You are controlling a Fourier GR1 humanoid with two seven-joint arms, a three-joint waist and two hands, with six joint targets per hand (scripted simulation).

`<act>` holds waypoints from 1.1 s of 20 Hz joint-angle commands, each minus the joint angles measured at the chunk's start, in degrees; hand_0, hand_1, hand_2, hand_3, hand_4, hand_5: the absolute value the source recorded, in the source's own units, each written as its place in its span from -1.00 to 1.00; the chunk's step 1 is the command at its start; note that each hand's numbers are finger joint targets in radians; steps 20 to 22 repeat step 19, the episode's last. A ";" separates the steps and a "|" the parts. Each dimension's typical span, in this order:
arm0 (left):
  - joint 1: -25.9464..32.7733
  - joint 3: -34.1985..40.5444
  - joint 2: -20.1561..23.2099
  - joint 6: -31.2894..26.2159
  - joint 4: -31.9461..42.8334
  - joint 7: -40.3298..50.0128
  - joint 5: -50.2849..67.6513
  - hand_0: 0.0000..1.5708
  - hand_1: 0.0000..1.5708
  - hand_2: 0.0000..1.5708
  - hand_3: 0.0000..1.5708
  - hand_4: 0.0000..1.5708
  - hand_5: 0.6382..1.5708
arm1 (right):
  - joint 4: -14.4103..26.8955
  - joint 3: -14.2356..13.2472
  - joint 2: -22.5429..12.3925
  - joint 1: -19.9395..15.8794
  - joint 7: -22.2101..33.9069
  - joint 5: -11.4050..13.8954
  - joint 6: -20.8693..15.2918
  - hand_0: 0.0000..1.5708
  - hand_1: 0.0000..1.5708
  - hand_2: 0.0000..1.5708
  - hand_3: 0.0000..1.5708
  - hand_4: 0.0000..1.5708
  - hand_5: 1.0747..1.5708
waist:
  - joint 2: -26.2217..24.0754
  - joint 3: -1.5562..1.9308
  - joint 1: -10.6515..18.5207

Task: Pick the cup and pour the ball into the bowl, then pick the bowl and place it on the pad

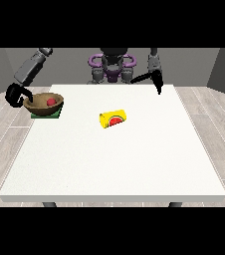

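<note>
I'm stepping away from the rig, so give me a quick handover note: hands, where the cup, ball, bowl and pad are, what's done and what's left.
Hand at the view's left: at the bowl's left rim, fingers curled; whether it grips the rim I cannot tell.
Hand at the view's right: hangs over the table's far edge, holding nothing.
Bowl: sits on the green pad at the table's left edge.
Red ball: inside the bowl.
Yellow cup: lying on its side mid-table, empty-handed.
Done: pour, and bowl on pad.
Left: likely only to withdraw the hand from the bowl.

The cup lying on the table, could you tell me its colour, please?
Yellow cup with a watermelon-slice picture; front view.
</note>
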 commanded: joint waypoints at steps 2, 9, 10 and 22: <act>0.95 -1.57 0.14 -0.80 -4.95 1.47 -0.47 -1.00 -1.00 -1.00 -1.00 -1.00 0.99 | 1.20 0.27 -4.47 -1.01 1.16 2.02 -6.05 0.40 0.40 0.33 0.11 -1.00 0.87 | 2.26 0.04 1.58; 2.33 0.89 0.17 0.33 -5.86 0.28 0.77 -1.00 -1.00 -1.00 -1.00 -1.00 0.99 | 0.49 0.45 -6.36 -1.26 -1.06 2.91 -6.45 -1.00 -1.00 -0.52 -0.72 -1.00 0.63 | 3.40 0.01 -0.97; -0.08 4.65 2.83 -1.09 -3.88 0.92 2.81 -1.00 -1.00 -1.00 -1.00 -1.00 0.99 | 0.29 0.67 -7.67 -0.69 -0.07 2.76 -3.08 -1.00 -1.00 -0.52 -0.73 -1.00 0.64 | 2.54 -0.01 -2.28; 3.74 1.80 -0.73 0.39 0.26 1.28 1.42 -1.00 -1.00 -1.00 -1.00 -1.00 1.00 | -0.51 -0.91 -13.28 -5.01 8.21 -0.20 6.27 -1.00 -1.00 -0.76 -0.63 -1.00 0.73 | -5.62 -0.11 -4.27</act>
